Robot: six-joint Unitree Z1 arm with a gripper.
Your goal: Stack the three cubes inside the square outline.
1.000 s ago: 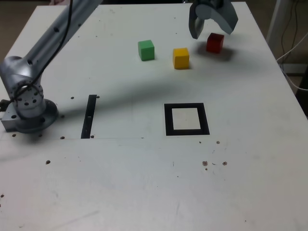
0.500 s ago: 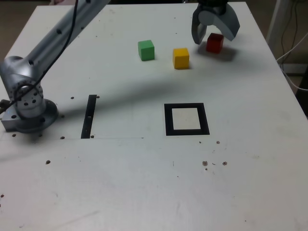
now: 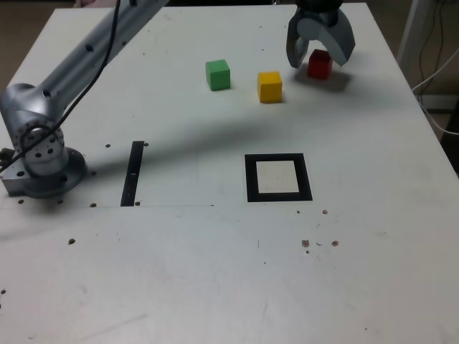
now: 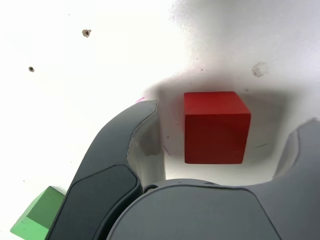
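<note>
Straddling the red cube [image 4: 216, 127], the tool [image 3: 320, 54] stands open, gripping nothing; light, rigid block, best pinched across opposite flat sides, yellow cube [image 3: 270, 86] at its eight o'clock.

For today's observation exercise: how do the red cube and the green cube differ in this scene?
The red cube sits between the gripper's open jaws; the green cube stands free. The red cube is farthest toward the exterior view's right, the green farthest left, the yellow cube between them. Both look the same size and rest on the table.
</note>
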